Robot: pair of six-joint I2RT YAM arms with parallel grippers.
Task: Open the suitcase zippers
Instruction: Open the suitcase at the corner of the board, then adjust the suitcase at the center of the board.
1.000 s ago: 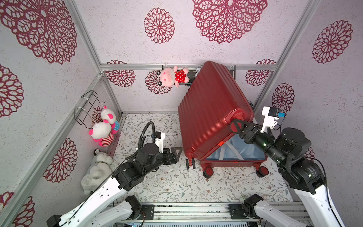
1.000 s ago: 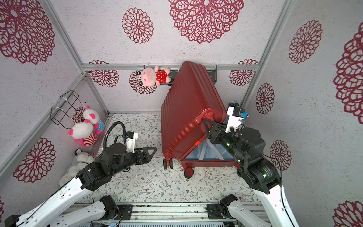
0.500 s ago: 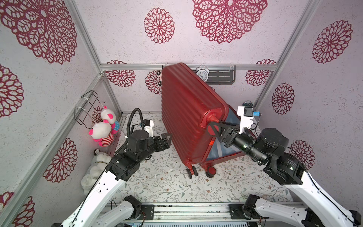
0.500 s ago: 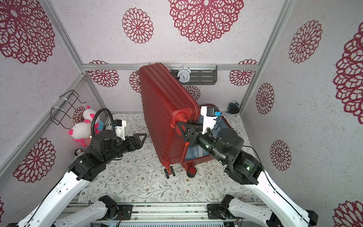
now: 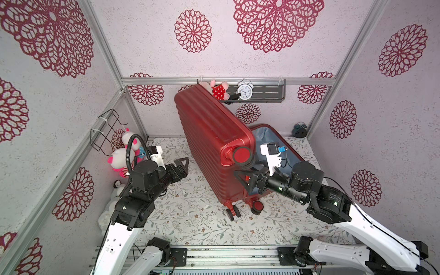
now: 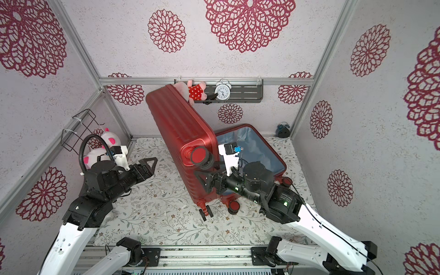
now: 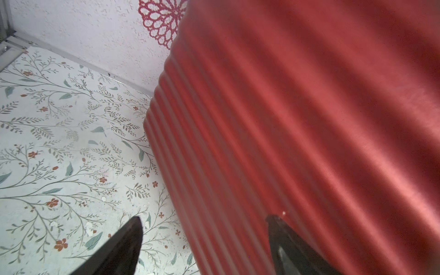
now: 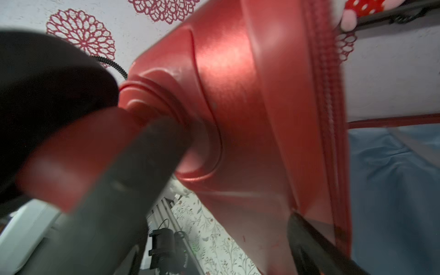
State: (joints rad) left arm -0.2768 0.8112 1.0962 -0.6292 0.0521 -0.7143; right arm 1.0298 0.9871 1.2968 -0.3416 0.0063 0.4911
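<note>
Suitcase [image 5: 214, 142] open mid-surface, zippers [image 8: 329, 95] look undone, shell near-upright. R gripper [image 5: 242, 182] wide, empty, under raised wheel [image 5: 241, 154]; L gripper [image 5: 182, 167] wide beside ribs. Steady w/ L, lower slow.

**Robot test cell dressed as a home room**

A bare aluminium frame [image 5: 166, 81] holds wall panels [image 5: 142, 35] papered with red medallions. The worktop [image 5: 190, 214] wears a leafy floral sheet. Homely props line it: a shelf [image 5: 266, 95] with an alarm clock [image 5: 244, 91] on the back wall, and plush toys [image 5: 116, 158] and a wire basket [image 5: 107, 129] at the left edge. Two robot arms [image 5: 333, 204] stand on a metal rail [image 5: 228, 253] along the front edge.
</note>
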